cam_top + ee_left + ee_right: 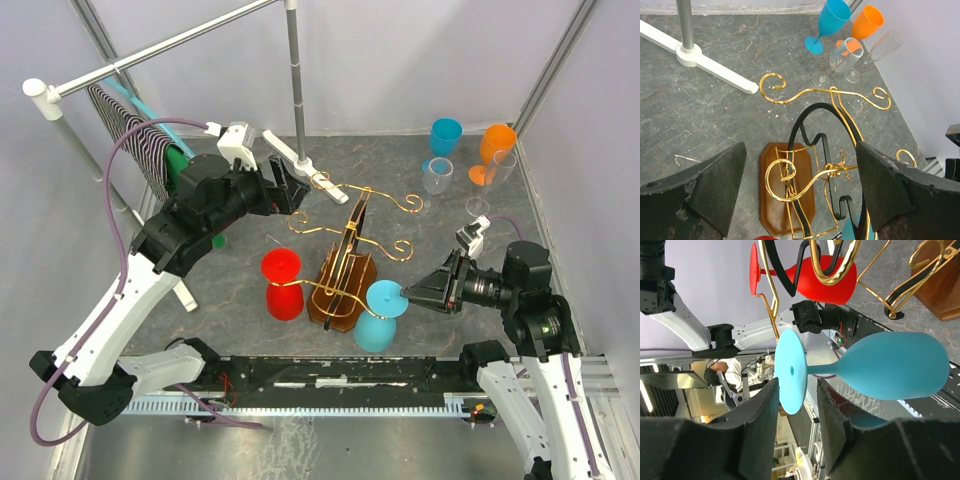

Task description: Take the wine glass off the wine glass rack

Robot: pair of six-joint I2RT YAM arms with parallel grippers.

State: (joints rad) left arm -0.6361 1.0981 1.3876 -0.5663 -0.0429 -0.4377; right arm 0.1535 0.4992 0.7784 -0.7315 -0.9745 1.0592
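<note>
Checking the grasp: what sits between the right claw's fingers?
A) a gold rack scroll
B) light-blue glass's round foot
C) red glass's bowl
B: the right wrist view shows the foot of the light-blue glass between the right claw's fingers, bowl beyond them.

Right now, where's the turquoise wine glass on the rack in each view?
Top external: turquoise wine glass lower centre, right of the wooden base.
Left wrist: sliver at the bottom edge.
Right wrist: centre-right, foot inside the right end effector.
Shared landmark: the wooden base, bottom centre in left wrist, top right in right wrist.
</note>
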